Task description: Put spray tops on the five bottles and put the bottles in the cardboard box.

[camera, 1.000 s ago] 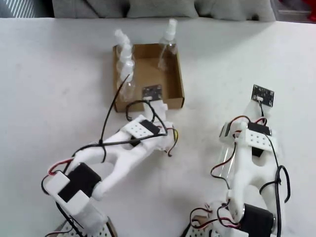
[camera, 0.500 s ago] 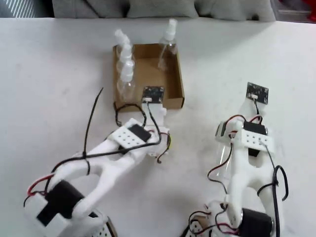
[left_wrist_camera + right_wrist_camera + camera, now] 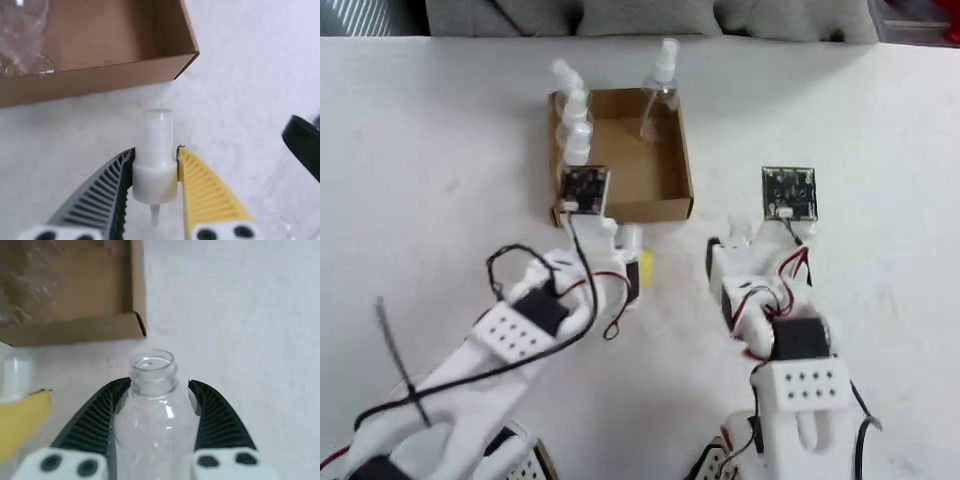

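Starting at the left, we see the left gripper (image 3: 154,151) clenched on a white spray top (image 3: 154,162). Its grey and yellow fingers press the cap's collar from either side, and the short nozzle stem points back toward the wrist. In the high view this gripper (image 3: 626,262) sits on the white table (image 3: 840,120) just near of the cardboard box (image 3: 625,211), close to its near right corner, and the spray top (image 3: 630,238) it holds stops just short of the box wall. Inside the box, a row of capped clear bottles (image 3: 575,125) stands along the left wall, and one more capped bottle (image 3: 662,85) stands in the far right corner. Right of the box, the right gripper (image 3: 159,385) grasps an uncapped clear bottle (image 3: 152,405), with its black fingers closed around the shoulders and the open neck poking out beyond them toward the box. From above, that gripper (image 3: 732,250) lies near and to the right of the box's near right corner, apart from the left gripper.
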